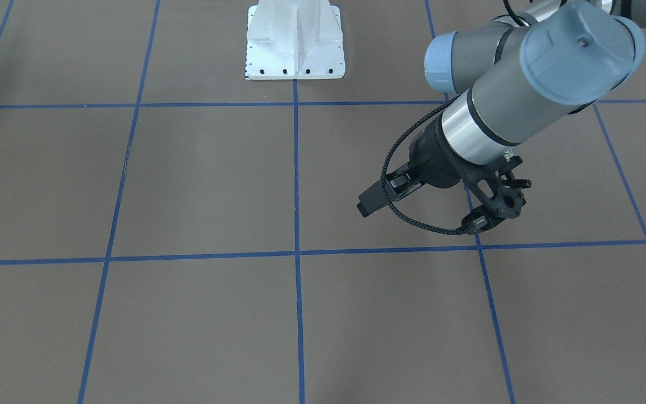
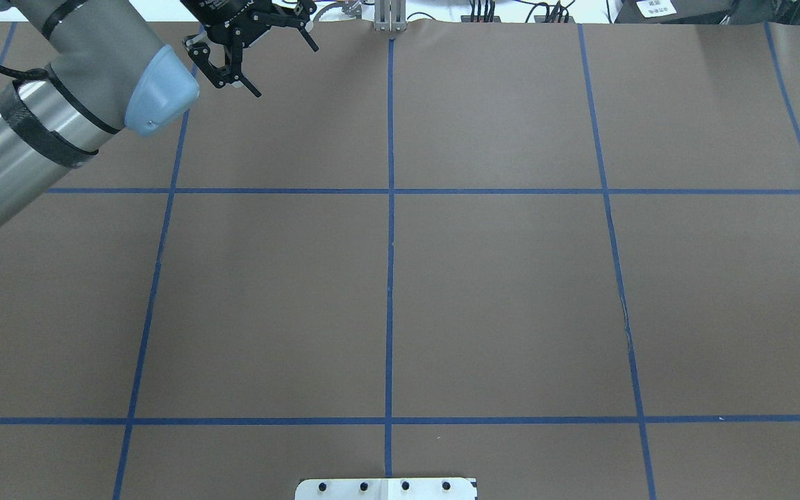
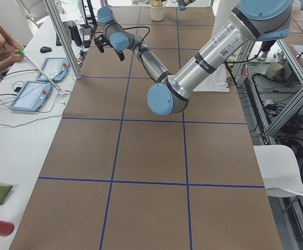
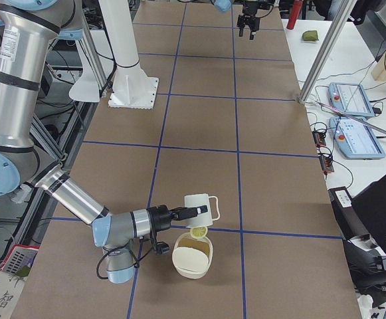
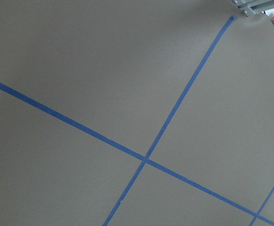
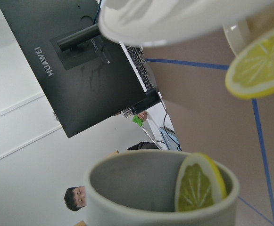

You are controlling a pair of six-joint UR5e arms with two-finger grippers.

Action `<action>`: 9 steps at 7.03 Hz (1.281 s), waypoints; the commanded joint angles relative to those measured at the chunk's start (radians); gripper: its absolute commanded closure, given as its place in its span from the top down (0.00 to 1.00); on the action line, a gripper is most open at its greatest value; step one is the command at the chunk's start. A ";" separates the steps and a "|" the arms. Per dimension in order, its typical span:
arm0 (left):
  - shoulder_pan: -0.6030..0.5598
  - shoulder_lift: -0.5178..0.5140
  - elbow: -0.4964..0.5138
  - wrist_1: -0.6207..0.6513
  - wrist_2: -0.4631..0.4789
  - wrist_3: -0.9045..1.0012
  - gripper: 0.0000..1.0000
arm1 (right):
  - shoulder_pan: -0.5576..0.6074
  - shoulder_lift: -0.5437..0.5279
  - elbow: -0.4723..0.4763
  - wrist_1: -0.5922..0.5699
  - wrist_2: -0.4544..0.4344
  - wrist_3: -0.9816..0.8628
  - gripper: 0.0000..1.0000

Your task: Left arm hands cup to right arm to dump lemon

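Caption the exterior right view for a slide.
Right claw at the cup above a cream bowl, lemon between them.

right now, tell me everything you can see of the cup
The cup is a small cream-white mug with a loop handle. It looks ceramic, with a grey inside. It hangs clear of the table at the right gripper, which meets its side, and seems tipped just above a cream bowl. A lemon slice stands on edge inside its mouth, against the wall. A second slice sits below it, at the bowl. No lettering shows.
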 commanded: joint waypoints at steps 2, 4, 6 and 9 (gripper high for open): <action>0.008 -0.002 0.000 0.000 0.011 0.000 1.00 | 0.000 -0.001 -0.006 0.035 -0.007 0.082 0.02; 0.008 -0.008 0.000 0.000 0.011 0.000 1.00 | 0.008 -0.001 -0.006 0.035 -0.021 0.107 0.02; 0.008 -0.014 0.000 0.000 0.018 -0.001 1.00 | 0.029 -0.012 -0.014 0.047 -0.076 0.107 0.02; 0.009 -0.019 0.000 0.000 0.025 0.000 1.00 | 0.029 0.014 -0.095 0.161 -0.097 0.070 0.02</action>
